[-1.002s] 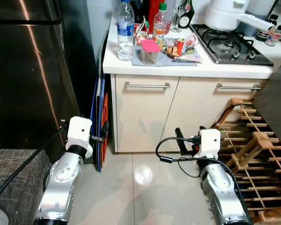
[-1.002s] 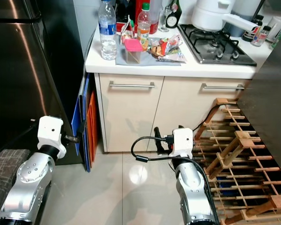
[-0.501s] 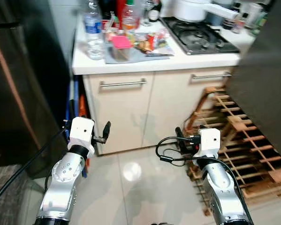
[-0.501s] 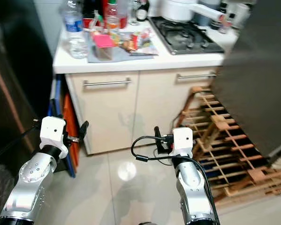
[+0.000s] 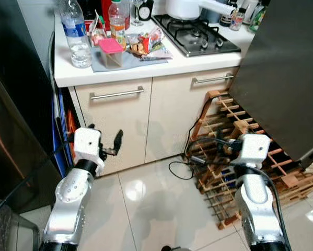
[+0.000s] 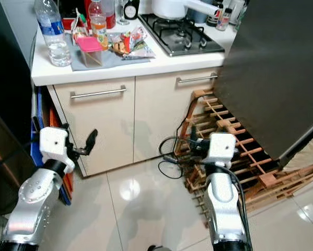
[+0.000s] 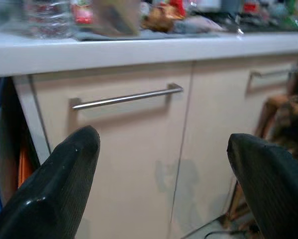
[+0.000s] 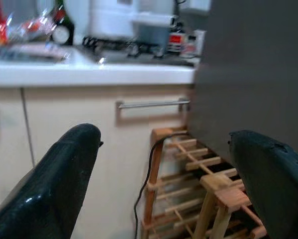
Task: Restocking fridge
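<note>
- Left hand (image 7: pixel 158 189) is low in front of the cream cabinet door (image 5: pixel 117 125), fingers (image 7: pixel 64 179) spread wide, nothing between them.
- Right hand (image 8: pixel 163 189) is also low, fingers (image 8: pixel 54 179) wide apart and empty, pointing at the wooden rack (image 5: pixel 234 136) and the second cabinet door (image 8: pixel 153 144).
- Items to stock sit on the white worktop (image 5: pixel 146 65), above and ahead of the left hand, well apart from both hands.
- Water bottle (image 5: pixel 75 34): clear plastic, blue label, standing upright at the worktop edge nearest the dark fridge side.
- Orange drink bottle (image 5: pixel 117 23): clear with orange liquid, green cap, upright, just behind the pink-lidded container (image 5: pixel 110 51).
- That container: small clear tub, pink lid, resting on a grey cloth (image 5: pixel 130 58).
- Snack packets (image 5: pixel 148 44): red and white wrappers piled on the same cloth, just beside the tub, on the hob side.
- Gas hob (image 5: pixel 193 36) is further along the worktop, above the right hand, with a white appliance (image 5: pixel 185 8) on it.
- Dark panel (image 5: pixel 281 73) rises above the right hand, overhanging the rack; can't tell what it belongs to.
- Black cable (image 5: pixel 190 162) loops on the glossy tile floor (image 5: pixel 156 209) between the two hands, nearer the right one.
- Blue and orange flat boards (image 5: pixel 62 125) stand upright in the gap beside the cabinet, just outboard of the left hand.
</note>
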Robot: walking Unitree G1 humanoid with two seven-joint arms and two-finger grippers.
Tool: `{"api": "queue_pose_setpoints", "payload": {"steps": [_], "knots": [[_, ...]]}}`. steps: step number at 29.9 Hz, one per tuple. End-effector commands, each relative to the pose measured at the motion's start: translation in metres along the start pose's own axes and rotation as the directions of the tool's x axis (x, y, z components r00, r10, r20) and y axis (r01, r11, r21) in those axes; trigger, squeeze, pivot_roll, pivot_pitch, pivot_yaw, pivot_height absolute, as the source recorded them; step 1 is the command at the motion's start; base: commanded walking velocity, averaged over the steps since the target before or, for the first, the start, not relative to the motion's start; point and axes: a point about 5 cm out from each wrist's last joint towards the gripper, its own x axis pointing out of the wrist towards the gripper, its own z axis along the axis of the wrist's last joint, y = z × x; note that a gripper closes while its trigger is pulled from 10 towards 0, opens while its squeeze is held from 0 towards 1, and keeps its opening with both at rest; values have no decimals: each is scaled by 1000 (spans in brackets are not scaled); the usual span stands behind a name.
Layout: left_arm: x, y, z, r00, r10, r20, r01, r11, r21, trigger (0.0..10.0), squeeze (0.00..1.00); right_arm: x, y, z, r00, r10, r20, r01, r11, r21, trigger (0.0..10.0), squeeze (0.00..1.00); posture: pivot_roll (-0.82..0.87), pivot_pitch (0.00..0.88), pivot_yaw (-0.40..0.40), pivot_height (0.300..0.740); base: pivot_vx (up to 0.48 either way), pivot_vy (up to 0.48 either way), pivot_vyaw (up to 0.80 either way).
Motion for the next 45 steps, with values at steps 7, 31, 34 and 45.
{"api": "queue_pose_setpoints", "payload": {"steps": [7,31,34,45], "knots": [[4,0,6,1000,-3,17,3,1000,-25,10000,0,-8,2,-13,998,7,-69,-5,999,42,10000,0,-14,0,-44,740,0,0,-592],[11,-6,8,993,-117,15,117,992,36,10000,0,-9,3,-20,995,38,-94,-39,999,-9,10000,0,-15,0,-38,740,0,57,-643],[13,-5,8,993,-114,11,114,992,45,10000,0,-9,5,-20,995,41,-95,-42,999,-7,10000,0,-13,0,-38,740,0,0,-650],[12,-5,2,995,-96,-7,96,995,11,10000,0,-8,3,-20,995,50,-91,-51,999,-9,10000,0,-11,0,-44,740,0,0,-666]]}}
